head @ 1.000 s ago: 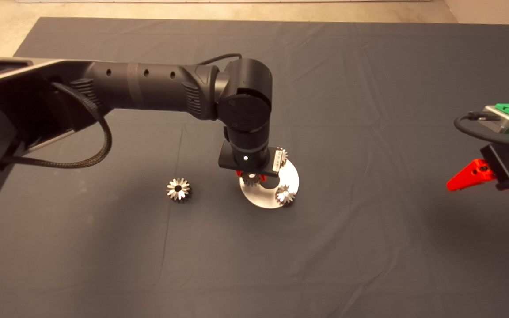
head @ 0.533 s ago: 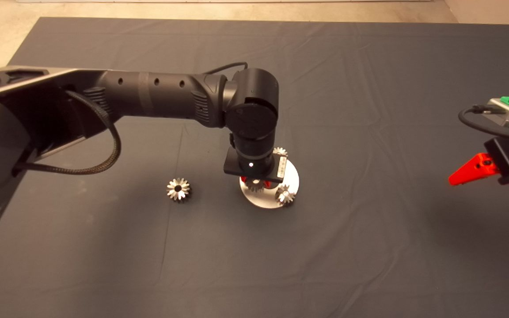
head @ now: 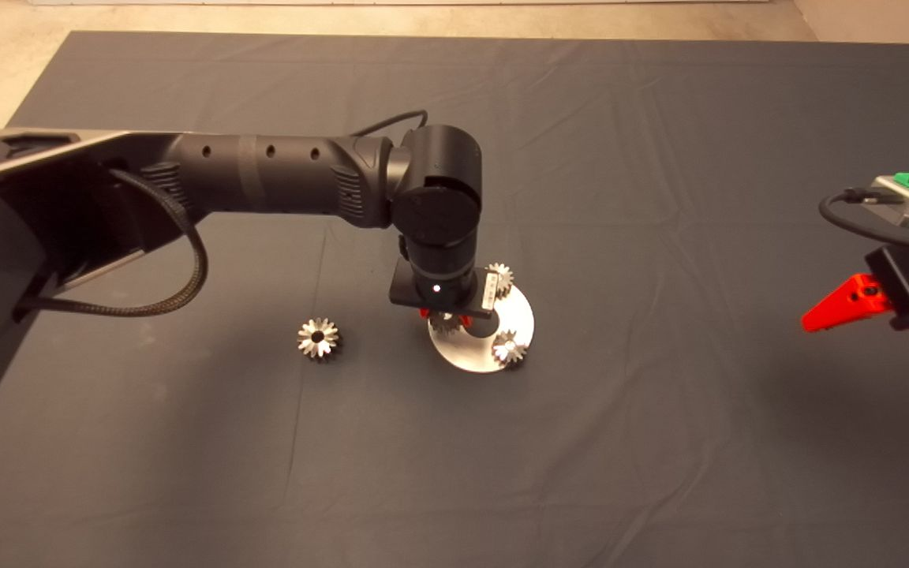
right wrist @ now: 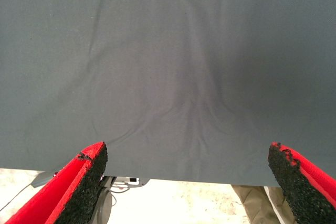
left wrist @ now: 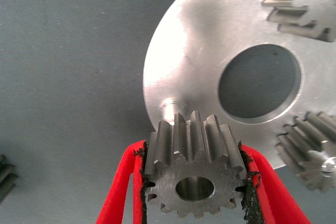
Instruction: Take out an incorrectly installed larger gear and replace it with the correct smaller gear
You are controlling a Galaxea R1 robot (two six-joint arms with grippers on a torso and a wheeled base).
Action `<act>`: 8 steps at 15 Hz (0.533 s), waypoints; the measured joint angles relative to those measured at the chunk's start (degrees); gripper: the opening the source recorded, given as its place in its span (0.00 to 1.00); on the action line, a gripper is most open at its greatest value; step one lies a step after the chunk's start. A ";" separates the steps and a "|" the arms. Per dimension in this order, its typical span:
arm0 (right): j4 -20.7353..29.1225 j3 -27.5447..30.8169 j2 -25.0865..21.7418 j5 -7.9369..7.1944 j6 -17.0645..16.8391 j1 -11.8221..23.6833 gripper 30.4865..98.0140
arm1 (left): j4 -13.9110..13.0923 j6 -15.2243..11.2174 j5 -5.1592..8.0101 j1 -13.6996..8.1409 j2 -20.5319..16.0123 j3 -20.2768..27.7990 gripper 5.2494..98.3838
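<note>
My left gripper is shut on a smaller gear, a short-toothed spur gear with a round bore. It hangs just above a bare peg at the edge of the round metal plate. In the head view this gear shows under the left wrist, at the plate's left edge. Two more smaller gears sit mounted on the plate. The larger gear, star-toothed with a dark centre, lies on the mat left of the plate. My right gripper waits open at the right edge.
The dark mat covers the table, with wrinkles across it. The left arm reaches in over the mat's left half. Pale floor shows beyond the far edge.
The left wrist dipped toward the plate half a second ago, then shifted back slightly left and up, still holding the smaller gear. The right gripper drew slightly toward the right edge.
</note>
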 measured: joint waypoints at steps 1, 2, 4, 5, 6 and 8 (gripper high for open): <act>0.00 0.00 0.00 0.02 0.00 0.01 0.75 | 0.02 0.18 0.01 0.00 -0.44 -0.02 0.27; 0.00 0.01 0.00 0.02 0.00 0.01 0.75 | 0.02 0.36 0.01 0.00 -0.93 -0.05 0.28; 0.00 0.01 0.00 0.02 0.00 0.01 0.75 | 0.05 0.86 0.04 0.00 -1.45 -0.38 0.27; 0.00 0.01 0.00 0.02 0.00 0.00 0.75 | 0.06 1.00 0.04 0.00 -1.46 -0.41 0.27; 0.01 0.00 0.00 0.03 0.00 0.00 0.75 | 0.06 1.17 0.04 0.00 -1.46 -0.41 0.27; 0.02 0.00 0.00 0.02 0.00 0.00 0.75 | 0.06 1.25 0.01 0.01 -1.46 -0.41 0.27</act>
